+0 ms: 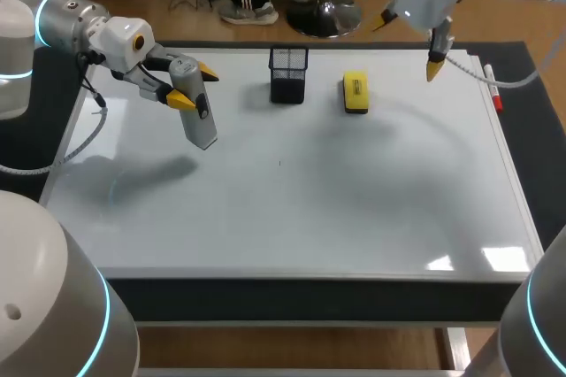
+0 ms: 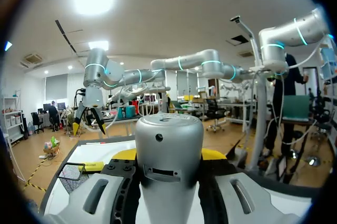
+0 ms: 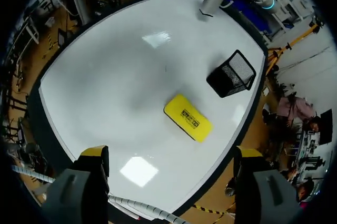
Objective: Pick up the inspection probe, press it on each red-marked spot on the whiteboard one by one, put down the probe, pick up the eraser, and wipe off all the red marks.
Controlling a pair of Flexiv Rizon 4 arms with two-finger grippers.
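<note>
My left gripper (image 1: 195,85) is shut on the grey cylindrical inspection probe (image 1: 200,122) and holds it tilted above the left part of the whiteboard (image 1: 292,200). In the left wrist view the probe (image 2: 168,153) fills the gap between the yellow tips. The yellow eraser (image 1: 355,92) lies flat at the board's far middle, also seen ahead of my right gripper (image 3: 171,153) as the eraser (image 3: 188,118). My right gripper (image 1: 409,43) hangs open and empty above the far right of the board. No red marks show on the board.
A black mesh holder (image 1: 288,74) stands just left of the eraser, also seen as the holder (image 3: 231,74). A red-capped marker (image 1: 493,89) lies along the board's right edge. A tiny dark speck (image 1: 279,163) sits mid-board.
</note>
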